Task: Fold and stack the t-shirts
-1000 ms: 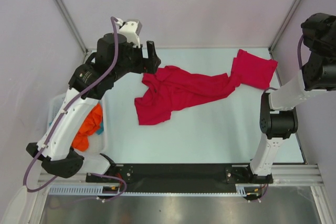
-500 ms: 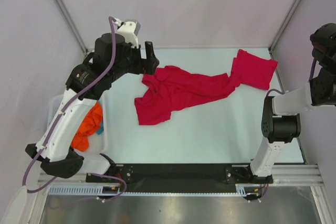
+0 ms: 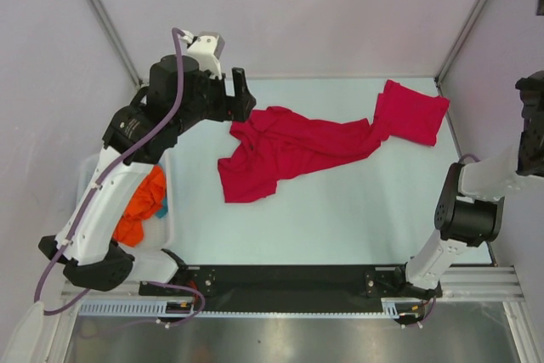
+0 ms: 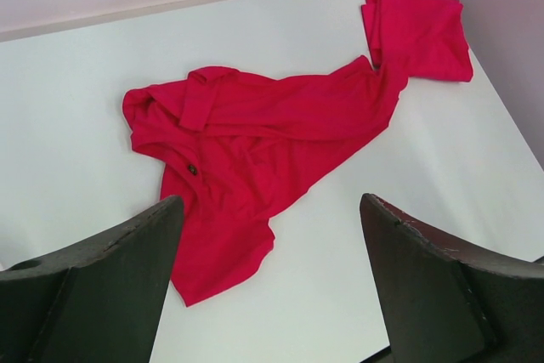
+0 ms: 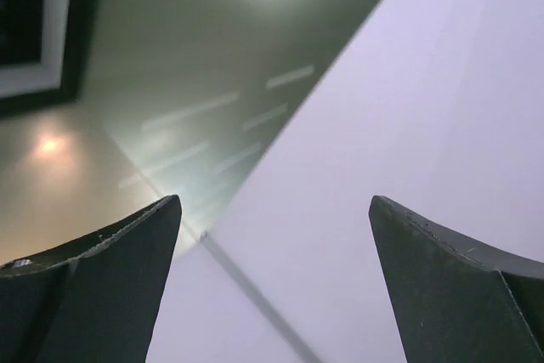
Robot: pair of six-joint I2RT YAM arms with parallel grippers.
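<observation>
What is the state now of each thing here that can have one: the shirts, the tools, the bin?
folded shirt: folded, lying at the far right corner of the table.
long shirt: unfolded, crumpled, one end touching the folded shirt.
left tool: open, empty, above the table by the long shirt's left end.
right tool: open, empty, raised, facing away from the table.
bin: holds a bunched orange cloth.
</observation>
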